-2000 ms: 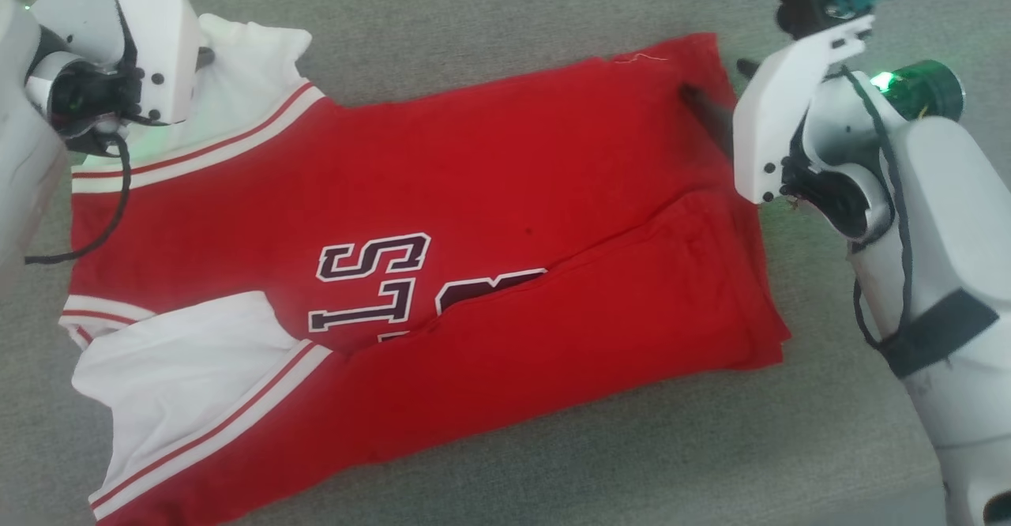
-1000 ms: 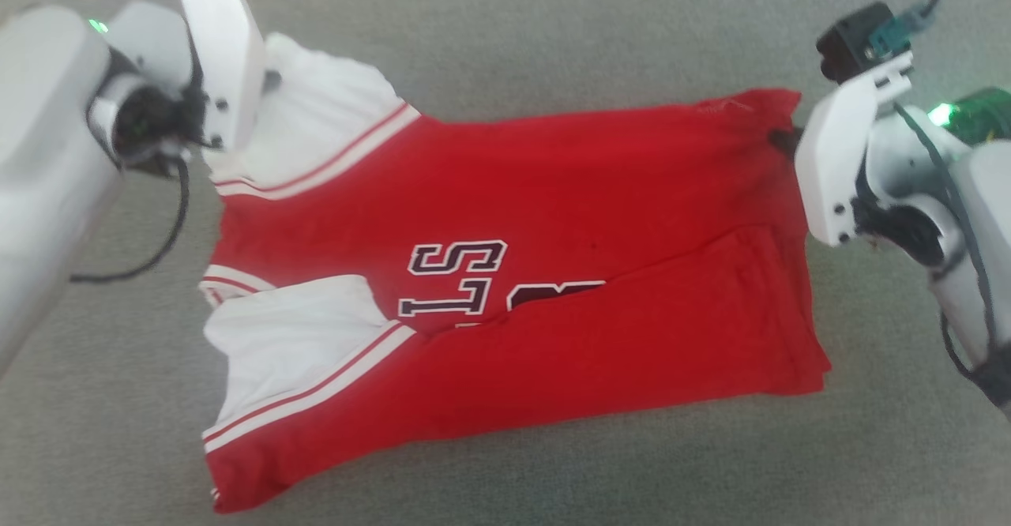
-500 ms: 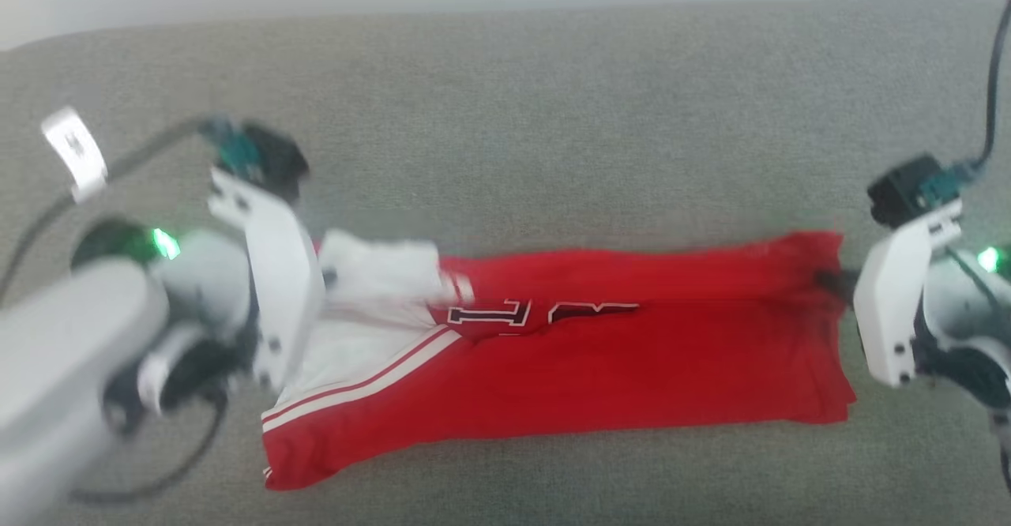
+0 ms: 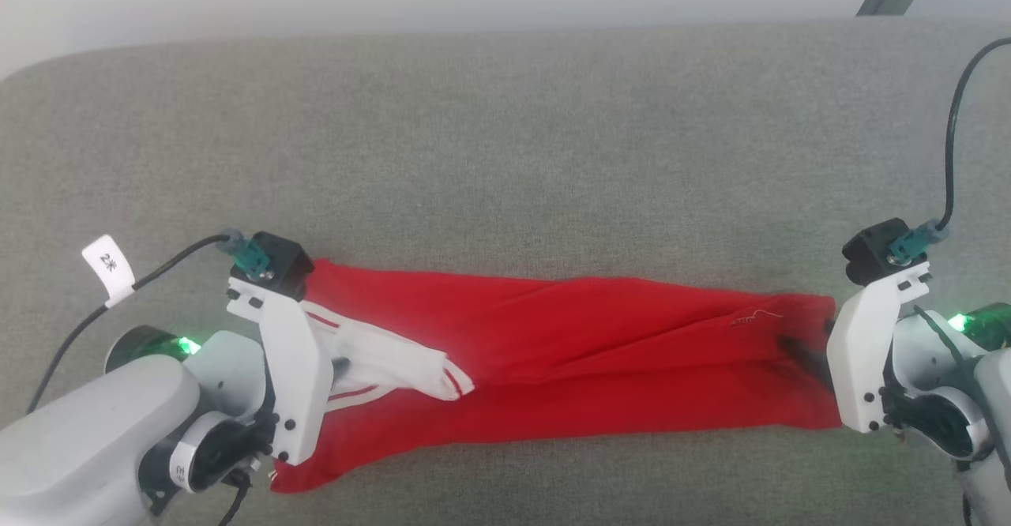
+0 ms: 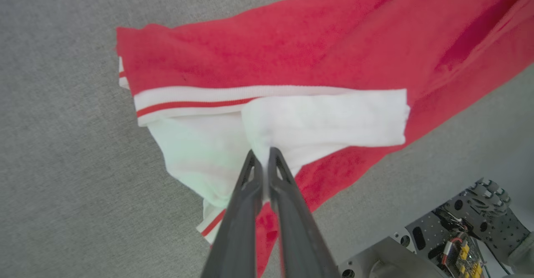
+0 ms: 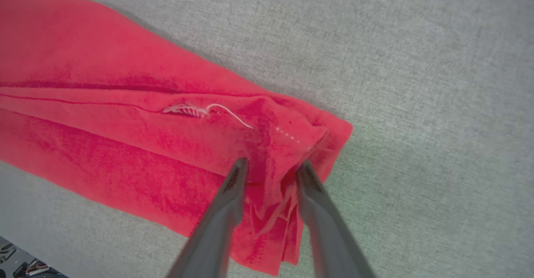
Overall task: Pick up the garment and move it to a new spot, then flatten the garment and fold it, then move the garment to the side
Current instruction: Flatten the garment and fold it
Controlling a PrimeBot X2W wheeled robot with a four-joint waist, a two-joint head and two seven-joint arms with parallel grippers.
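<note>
- While the garment [image 4: 592,368] lies stretched nine to three, my left gripper [image 5: 263,157] pinches its white sleeve [image 5: 325,119].
- My right gripper [image 6: 271,167]'s jaws stand parted, red hem [image 6: 308,132] between them.

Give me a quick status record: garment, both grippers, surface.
garment: red top folded into a long narrow strip, lying across the grey surface
left gripper: shut, pinching the white sleeve at the strip's left end
right gripper: fingers apart, red hem fabric bunched between them at the strip's right end
stage: folded lengthwise; not yet moved to the side
</note>
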